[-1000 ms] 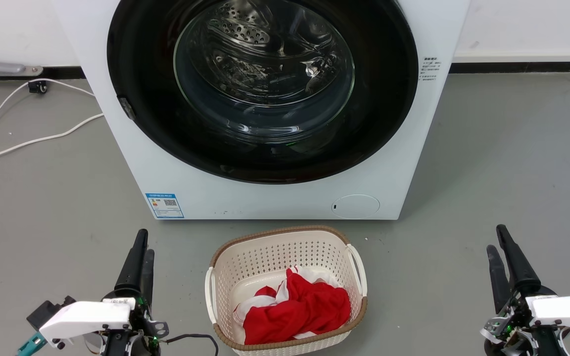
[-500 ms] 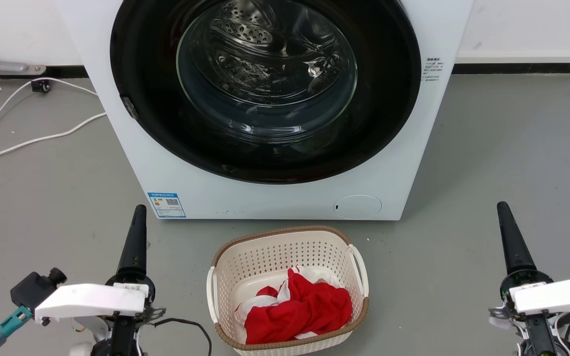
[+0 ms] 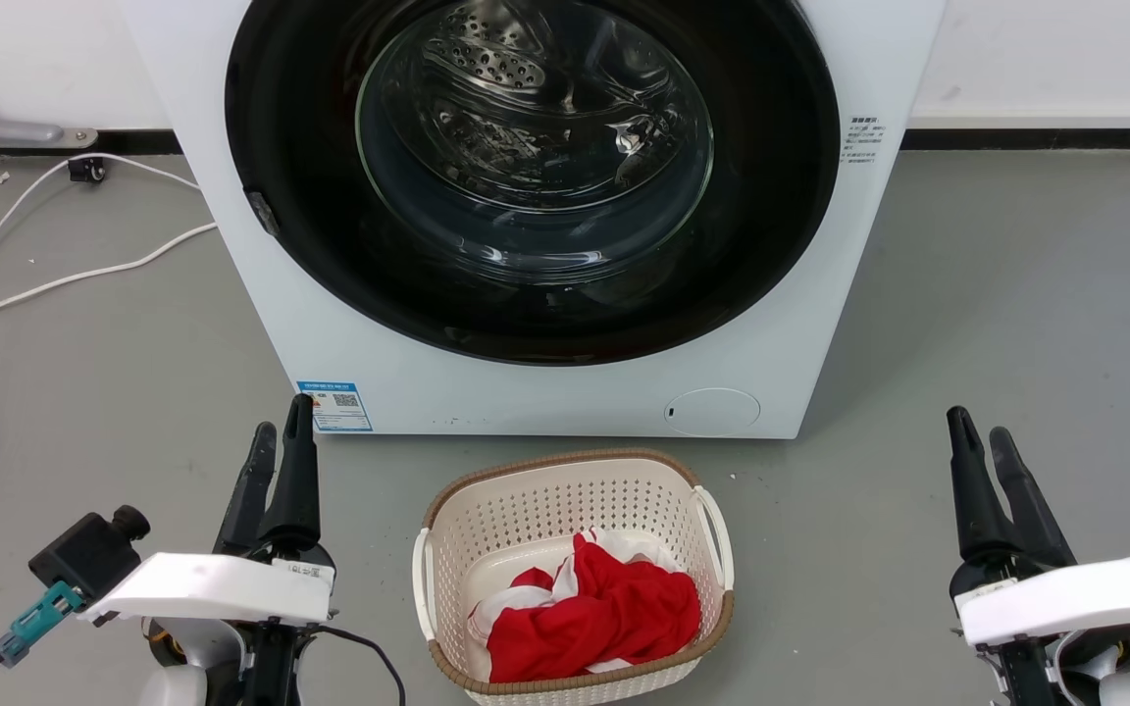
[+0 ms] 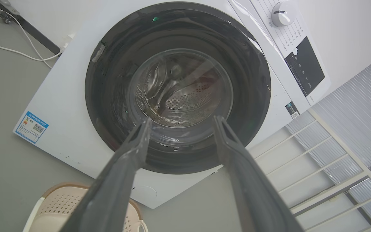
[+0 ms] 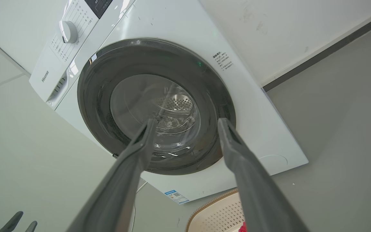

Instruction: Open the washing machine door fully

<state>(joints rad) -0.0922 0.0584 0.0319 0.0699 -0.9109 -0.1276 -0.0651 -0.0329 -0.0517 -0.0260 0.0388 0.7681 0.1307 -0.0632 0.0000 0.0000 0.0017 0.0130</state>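
- The door point(image 3: 533, 176) is shut, flush in the white machine point(image 3: 565, 392). Its round face is upright and turned toward me, and being round it has no long axis to line up on.
- A small grey tab point(image 3: 262, 213) sits on its left rim. I take that for the pull side, so the hinge is probably on the right.
- The door lies ahead of and above both claws, well apart from each.
- The left claw point(image 3: 282, 420) hangs spread and empty, just below the machine's lower left corner. It is the nearer one to that tab.
- The right claw point(image 3: 978, 427), also spread and empty, stands off to the machine's right over the floor point(image 3: 1016, 294).
- Count: one door, one tab, two claws, one basket point(image 3: 565, 456) between them, and one red-and-white cloth heap point(image 3: 594, 613) inside it.
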